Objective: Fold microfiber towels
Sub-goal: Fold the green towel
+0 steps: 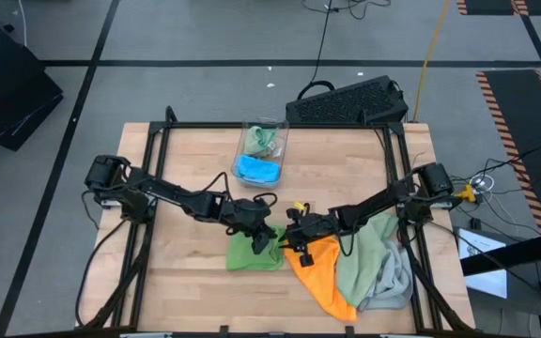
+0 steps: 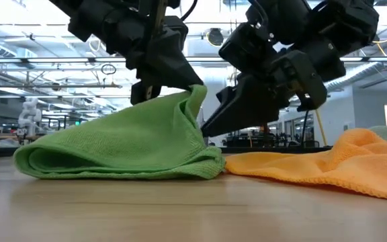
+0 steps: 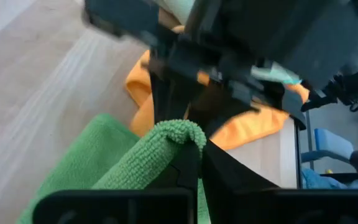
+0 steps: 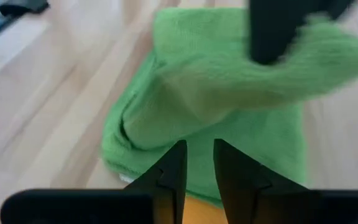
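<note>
High view: bin holds blue, sage towels; left hand grips green towel.

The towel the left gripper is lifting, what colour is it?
Bright green towel, pinched by the left gripper; the low view shows it best.
</note>
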### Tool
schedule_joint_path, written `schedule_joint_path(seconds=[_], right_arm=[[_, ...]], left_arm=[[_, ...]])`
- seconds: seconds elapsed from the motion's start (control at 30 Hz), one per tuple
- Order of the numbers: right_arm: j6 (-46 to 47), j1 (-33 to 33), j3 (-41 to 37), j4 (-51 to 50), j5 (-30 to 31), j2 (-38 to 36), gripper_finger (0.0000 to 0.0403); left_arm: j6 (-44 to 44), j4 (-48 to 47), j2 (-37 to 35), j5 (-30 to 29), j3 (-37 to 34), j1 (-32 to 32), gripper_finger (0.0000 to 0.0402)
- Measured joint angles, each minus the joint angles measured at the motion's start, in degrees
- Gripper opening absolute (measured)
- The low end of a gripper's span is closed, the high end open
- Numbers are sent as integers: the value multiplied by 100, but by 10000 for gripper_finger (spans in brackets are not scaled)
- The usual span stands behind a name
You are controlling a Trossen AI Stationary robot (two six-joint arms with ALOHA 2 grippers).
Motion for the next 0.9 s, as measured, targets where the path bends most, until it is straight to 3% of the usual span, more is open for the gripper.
schedule_joint_path(seconds=[0.33,0.5,0.8,0.9], right_arm=[[616,266,4,178,101,113,70],[1476,535,0,88,816,116,75],[1920,881,-4,267,788,96,171],[2072,936,-2,412,1249,92,181]], left_arm=[[368,433,0,-195,0,69,9],[423,383,0,-259,0,69,14],[628,401,0,-136,0,69,18],[796,424,0,-60,0,69,12]])
